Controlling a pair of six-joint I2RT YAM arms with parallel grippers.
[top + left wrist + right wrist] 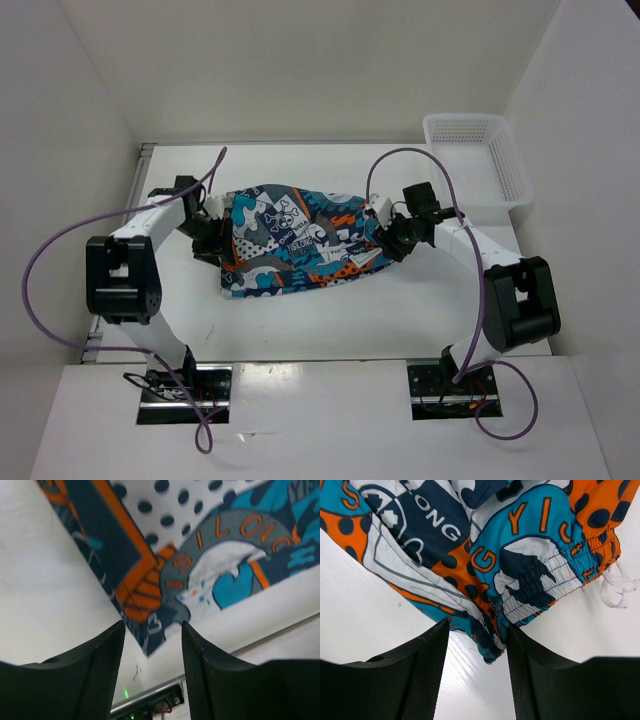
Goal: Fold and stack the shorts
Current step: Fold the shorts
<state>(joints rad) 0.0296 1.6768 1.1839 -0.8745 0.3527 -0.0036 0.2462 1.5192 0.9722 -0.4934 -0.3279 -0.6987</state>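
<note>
The shorts (295,240) lie spread on the white table between my two grippers, in a teal, orange, white and black print. My left gripper (208,240) is at their left edge, open; in the left wrist view a corner of the shorts (150,625) hangs just ahead of the gap between the fingers (105,665), not gripped. My right gripper (388,243) is at the right edge, open; in the right wrist view the elastic waistband corner (492,642) of the shorts sits between the fingertips (432,665), with a white drawstring (617,587) to the right.
A white mesh basket (478,158) stands at the back right of the table (330,320). White walls enclose the table on the left, back and right. Purple cables loop from both arms.
</note>
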